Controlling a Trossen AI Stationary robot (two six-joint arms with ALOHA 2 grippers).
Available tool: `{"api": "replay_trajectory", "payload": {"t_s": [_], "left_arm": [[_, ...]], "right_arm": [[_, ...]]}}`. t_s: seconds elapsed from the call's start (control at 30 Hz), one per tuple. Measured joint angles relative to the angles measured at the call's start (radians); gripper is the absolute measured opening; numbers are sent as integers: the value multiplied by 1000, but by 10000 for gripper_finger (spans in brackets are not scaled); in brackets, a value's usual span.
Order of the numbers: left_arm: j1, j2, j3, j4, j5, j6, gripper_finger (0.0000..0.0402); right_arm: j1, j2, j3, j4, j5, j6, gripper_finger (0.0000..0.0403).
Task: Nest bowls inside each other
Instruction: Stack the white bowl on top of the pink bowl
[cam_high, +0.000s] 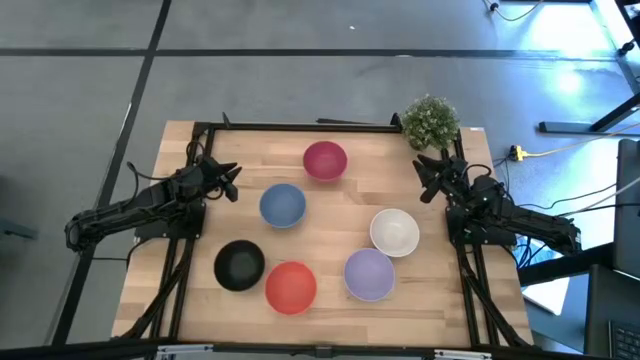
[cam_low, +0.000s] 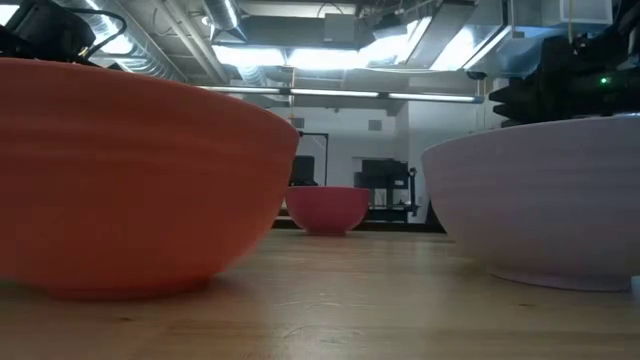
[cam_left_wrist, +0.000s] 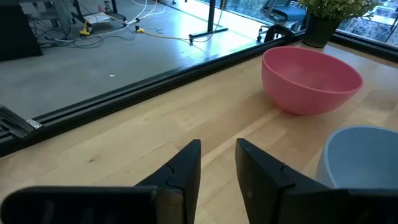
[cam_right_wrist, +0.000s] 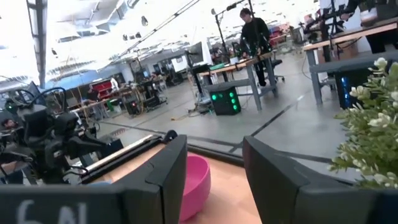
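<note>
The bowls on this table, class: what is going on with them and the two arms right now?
Nothing is being handled yet. Six bowls sit apart on the wooden table: crimson-pink bowl, blue bowl, white bowl, lavender bowl, black bowl and red-orange bowl. None is nested. The left gripper waits open at the left edge, near the blue bowl; the right gripper waits open at the right edge, by the potted plant.

The table (cam_high: 330, 215) is pale wood with visible grain, smooth with a soft sheen, edged by a dark metal frame (cam_high: 300, 126). The crimson-pink bowl (cam_left_wrist: 311, 79) and red-orange bowl (cam_low: 130, 175) look like smooth matt plastic, the latter faintly ridged. The left end effector (cam_left_wrist: 217, 163) is matt black plastic.
</note>
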Motion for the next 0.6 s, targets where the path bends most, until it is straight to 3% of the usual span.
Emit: {"api": "replay_trajectory", "payload": {"t_s": [0.6], "left_arm": [[0,0,0,0,0,0,95]], "right_arm": [[0,0,0,13,-87,-5,158]]}}
